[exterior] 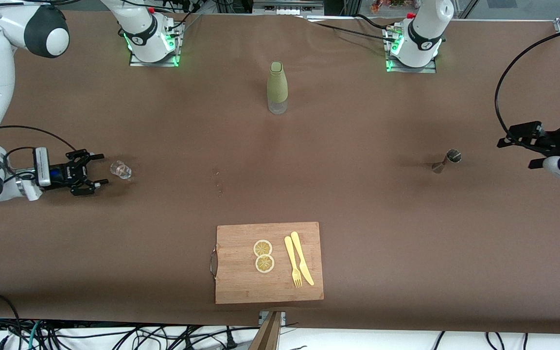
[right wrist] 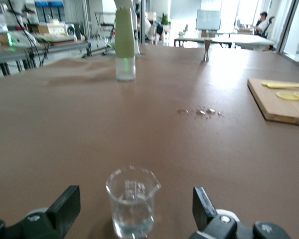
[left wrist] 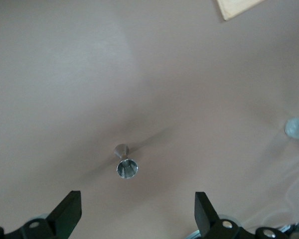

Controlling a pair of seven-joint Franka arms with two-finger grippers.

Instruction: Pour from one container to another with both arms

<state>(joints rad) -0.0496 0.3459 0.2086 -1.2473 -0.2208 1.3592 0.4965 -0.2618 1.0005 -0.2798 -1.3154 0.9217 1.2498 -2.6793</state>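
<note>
Right gripper: the right gripper sits low at the right arm's end of the table, fingers spread wide and empty, pointed at the glass beaker just beside it.
Beaker: small, clear, with a pour lip; in the right wrist view the glass beaker stands upright, centred between the two fingertips but not yet touched. It seems to hold some clear liquid, though the glass makes that hard to be sure of.
Left gripper: the left gripper is likewise wide open and holds nothing; it hangs toward the left arm's end of the table, aimed at the metal jigger.
Jigger: the metal jigger stands upright, its open cup showing, centred ahead of the left fingers but well apart from them.
Why so placed: each container lines up with one arm, so my reading is that the right gripper approaches for a side grasp and the left one from above before any pouring.
Other things: a green bottle stands upright midway between the arm bases; a cutting board with lemon slices, a knife and a fork lies nearest the front camera.
Open room: a bare stretch of brown table lies between the two containers, with a few droplets on it, a fair spot to meet and pour.
Edges: both containers stand well in from the table's edges.
</note>
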